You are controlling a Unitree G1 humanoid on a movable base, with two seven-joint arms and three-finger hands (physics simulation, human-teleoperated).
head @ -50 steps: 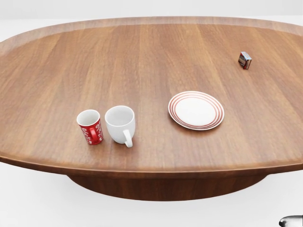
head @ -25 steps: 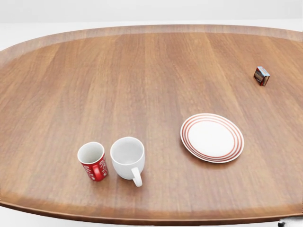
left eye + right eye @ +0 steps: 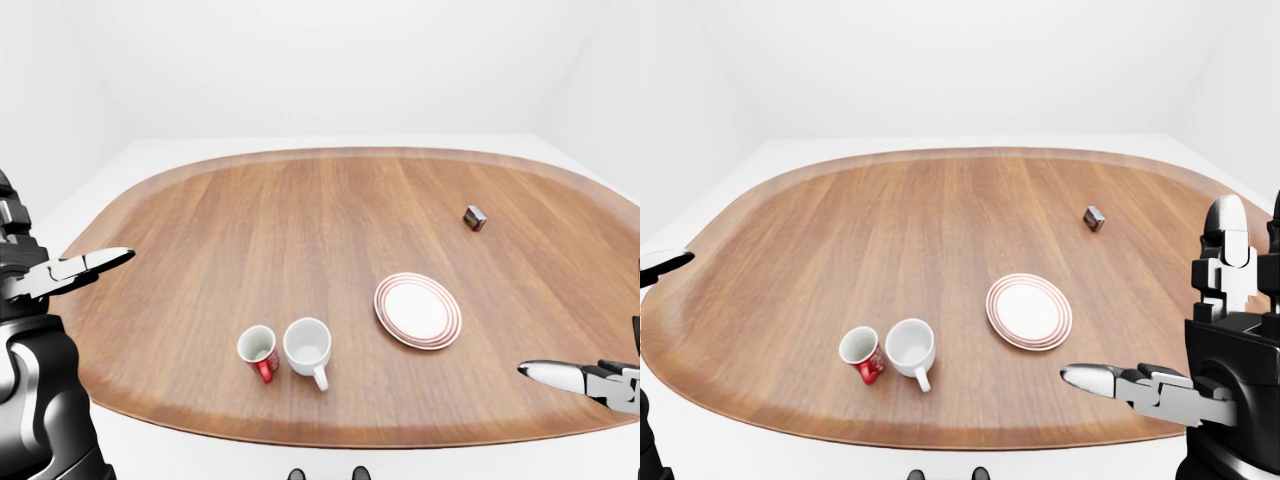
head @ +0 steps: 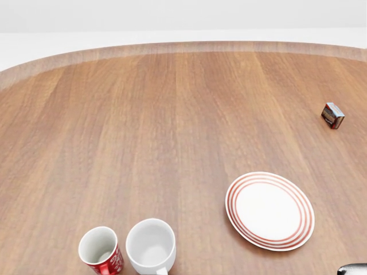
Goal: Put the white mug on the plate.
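Note:
The white mug stands upright on the wooden table, its handle toward the bottom of the view. A red mug sits right beside it on its left. To the mug's right lies the white plate with red rings, empty. My left hand hovers open over the table's left edge, far from the mugs. My right hand is open at the lower right, below the plate, with nothing in it. In the head view the white mug is at the bottom edge.
A small dark box lies at the table's upper right, beyond the plate. The oval table has a raised rim, with white floor and walls around it. Bare wood spreads above the mugs and plate.
The whole head view has shifted: the camera moved nearer the table, so mugs, plate and box slid down the picture and the near table edge left it. Nothing on the table moved.

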